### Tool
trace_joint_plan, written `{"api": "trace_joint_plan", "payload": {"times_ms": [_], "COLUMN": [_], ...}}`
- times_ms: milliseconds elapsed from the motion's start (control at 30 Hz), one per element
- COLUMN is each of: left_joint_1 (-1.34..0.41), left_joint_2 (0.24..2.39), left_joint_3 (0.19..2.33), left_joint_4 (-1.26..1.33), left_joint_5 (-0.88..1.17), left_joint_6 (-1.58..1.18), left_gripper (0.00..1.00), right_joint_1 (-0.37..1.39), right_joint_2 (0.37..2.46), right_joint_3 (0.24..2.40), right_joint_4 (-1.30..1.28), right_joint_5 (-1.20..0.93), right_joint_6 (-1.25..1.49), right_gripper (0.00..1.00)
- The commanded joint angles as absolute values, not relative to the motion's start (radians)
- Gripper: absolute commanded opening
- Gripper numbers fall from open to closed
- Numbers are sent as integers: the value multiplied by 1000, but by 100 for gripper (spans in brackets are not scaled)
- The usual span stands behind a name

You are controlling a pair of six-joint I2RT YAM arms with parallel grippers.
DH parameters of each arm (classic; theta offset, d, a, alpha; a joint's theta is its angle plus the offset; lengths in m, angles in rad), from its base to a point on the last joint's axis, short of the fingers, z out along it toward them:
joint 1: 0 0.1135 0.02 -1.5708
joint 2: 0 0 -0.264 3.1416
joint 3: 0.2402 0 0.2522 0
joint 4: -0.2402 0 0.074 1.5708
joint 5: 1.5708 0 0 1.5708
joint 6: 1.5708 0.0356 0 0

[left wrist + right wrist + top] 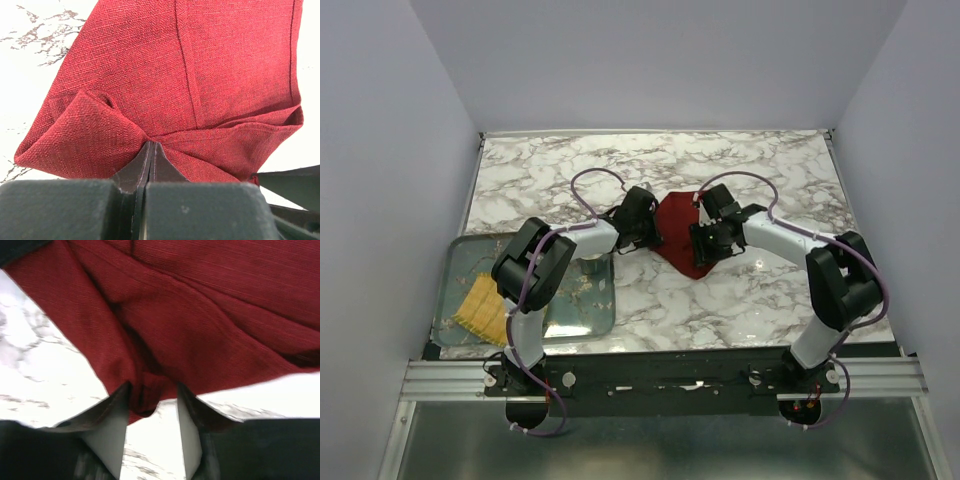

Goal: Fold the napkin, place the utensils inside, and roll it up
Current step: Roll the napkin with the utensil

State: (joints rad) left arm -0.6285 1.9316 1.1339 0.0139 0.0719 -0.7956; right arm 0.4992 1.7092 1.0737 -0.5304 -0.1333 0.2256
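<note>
Napkin (678, 240) is clamped in the clenched left pincer (151, 145), its fold loose between the fingers of the half-open right pincer (152, 390); yellow mat (482, 308) is seen in tray (582, 302).

Dark red woven napkin (678, 235), mid bench (750, 170), rumpled w/ folds, L & R edges bunched up.

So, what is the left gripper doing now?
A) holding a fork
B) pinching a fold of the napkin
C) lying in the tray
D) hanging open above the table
B: in the left wrist view the left gripper is shut tight on a bunched fold of the napkin.
</note>
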Motion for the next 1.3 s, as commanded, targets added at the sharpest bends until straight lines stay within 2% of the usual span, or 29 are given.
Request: {"api": "trace_joint_plan", "payload": {"times_ms": [0,133,300,400,433,533,733,1033,1267], "left_joint_1": [-623,-621,-612,-606,-604,-601,-589,-578,-577], "left_joint_2": [2009,2017,2026,2031,2031,2036,2040,2037,2045], "left_joint_3": [1100,1095,1098,1098,1098,1097,1094,1101,1106], "left_joint_4": [-120,-112,-98,-100,-97,-94,-86,-94,-98], "left_joint_5": [52,63,100,110,113,123,143,152,155], "left_joint_6": [-753,-758,-769,-769,-769,-772,-775,-767,-764], "left_gripper": [0,0,0,0,0,0,0,0,0], "right_joint_1": [572,633,684,696,699,729,747,762,770], "right_joint_2": [1638,1586,1540,1568,1581,1637,1733,1786,1752], "right_joint_3": [1153,1213,1131,1091,1091,1092,1120,1129,1150], "right_joint_4": [-629,-649,-508,-424,-401,-367,-354,-396,-413], "right_joint_5": [63,117,52,8,-6,-8,54,150,166], "right_joint_6": [166,143,91,63,55,45,49,57,52], "right_gripper": [54,59,59,51,45,40,39,51,55]}}
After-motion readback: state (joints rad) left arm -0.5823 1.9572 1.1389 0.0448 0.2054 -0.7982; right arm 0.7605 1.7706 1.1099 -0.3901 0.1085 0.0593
